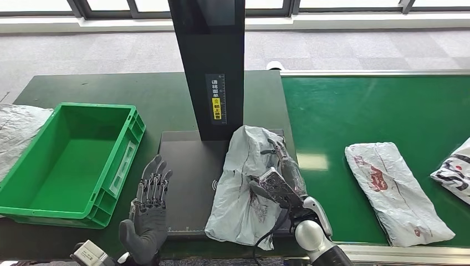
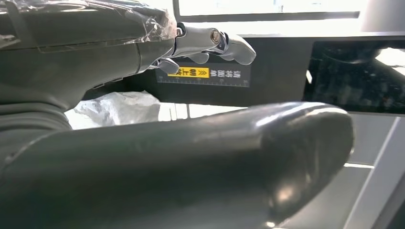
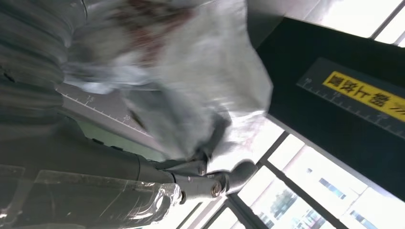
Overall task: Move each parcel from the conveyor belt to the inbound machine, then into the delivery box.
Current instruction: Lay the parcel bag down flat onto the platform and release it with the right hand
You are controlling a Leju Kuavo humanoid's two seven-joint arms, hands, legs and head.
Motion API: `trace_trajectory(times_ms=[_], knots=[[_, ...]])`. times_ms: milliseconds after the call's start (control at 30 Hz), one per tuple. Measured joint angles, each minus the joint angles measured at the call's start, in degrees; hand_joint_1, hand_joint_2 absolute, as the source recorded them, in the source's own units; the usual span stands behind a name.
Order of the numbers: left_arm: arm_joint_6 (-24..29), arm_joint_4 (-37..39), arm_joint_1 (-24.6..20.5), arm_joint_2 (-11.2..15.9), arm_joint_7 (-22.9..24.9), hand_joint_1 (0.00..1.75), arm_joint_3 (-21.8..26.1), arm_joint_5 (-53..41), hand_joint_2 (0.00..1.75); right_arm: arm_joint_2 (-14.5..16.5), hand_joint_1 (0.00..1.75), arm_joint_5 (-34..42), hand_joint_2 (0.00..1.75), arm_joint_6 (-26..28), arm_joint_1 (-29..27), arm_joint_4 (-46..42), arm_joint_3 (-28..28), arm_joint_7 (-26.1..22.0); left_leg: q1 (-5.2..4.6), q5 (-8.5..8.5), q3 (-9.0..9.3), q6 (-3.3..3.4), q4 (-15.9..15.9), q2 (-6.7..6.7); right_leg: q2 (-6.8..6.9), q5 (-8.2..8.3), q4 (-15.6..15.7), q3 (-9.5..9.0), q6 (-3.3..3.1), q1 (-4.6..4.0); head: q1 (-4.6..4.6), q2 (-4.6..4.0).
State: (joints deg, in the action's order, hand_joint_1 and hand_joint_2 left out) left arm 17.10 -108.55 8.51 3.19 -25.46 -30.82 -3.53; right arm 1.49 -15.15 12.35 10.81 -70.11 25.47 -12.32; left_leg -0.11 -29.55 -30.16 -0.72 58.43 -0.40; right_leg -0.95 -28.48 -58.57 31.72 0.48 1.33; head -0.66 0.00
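Head view showed the right hand [image 1: 280, 180] lying on top of a crumpled grey-white parcel [image 1: 244, 183], its fingers [image 1: 280, 155] stretched along the bag's upper surface; whether they had closed on the plastic could not be told from this angle. That parcel rested on the dark flat platform [image 1: 188, 183] of the inbound machine, right at the foot of its tall black column [image 1: 213, 61], which carried a yellow label [image 1: 216, 108]. The left hand [image 1: 149, 213] hovered over the platform's left edge with fingers straight and apart, holding nothing. Just beside it to the left sat the green delivery box [image 1: 75, 158], and part of a grey bag [image 1: 16, 136] lay at the picture's far left edge. On the green conveyor belt [image 1: 377, 111] to the right lay a second white parcel with red print [image 1: 396, 188], and a third bag with dark markings [image 1: 454, 169] showed at the right edge.

Left wrist view showed the left hand's thick grey thumb [image 2: 191, 162] across the foreground and a silver fingertip [image 2: 217, 43] extended above it, nothing between them. Beyond them appeared the white parcel [image 2: 117, 107] and the machine's yellow label [image 2: 188, 72].

Right wrist view showed the right hand [image 3: 143, 157] pressed against the blurred parcel [image 3: 191, 81], plastic draped over its fingers [image 3: 210, 183]. The black column with its yellow label [image 3: 365, 95] stood close behind.
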Motion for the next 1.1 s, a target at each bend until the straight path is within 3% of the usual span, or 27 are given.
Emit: trace_trajectory(times_ms=[333,900,1100], knots=[[2.41,0.23,-0.05,-1.02,1.63,0.0,0.0,-2.35,0.0,-0.09,0.0,1.8,1.75,-2.02,-2.97,-6.1,-0.01,-0.17,0.0,0.0,-0.01,0.0,0.0,0.02,0.0,0.0,0.0,0.02,0.0,0.0,0.0,0.0],[2.65,0.42,-0.08,-1.34,1.61,0.0,0.0,-2.56,0.0,-0.18,0.0,1.98,1.75,-2.26,-3.58,-7.39,-0.01,-0.07,0.0,0.0,-0.01,0.0,0.0,0.02,0.0,0.02,0.0,0.02,-0.01,0.0,0.0,0.0],[2.69,0.7,-0.65,-1.39,3.93,0.0,-0.25,-5.26,0.0,-0.62,0.0,4.62,1.75,-5.59,-5.25,-9.98,-0.01,3.53,0.0,0.01,-0.01,0.01,0.01,-0.01,0.01,0.02,0.01,0.01,-0.01,0.0,0.0,0.0]])
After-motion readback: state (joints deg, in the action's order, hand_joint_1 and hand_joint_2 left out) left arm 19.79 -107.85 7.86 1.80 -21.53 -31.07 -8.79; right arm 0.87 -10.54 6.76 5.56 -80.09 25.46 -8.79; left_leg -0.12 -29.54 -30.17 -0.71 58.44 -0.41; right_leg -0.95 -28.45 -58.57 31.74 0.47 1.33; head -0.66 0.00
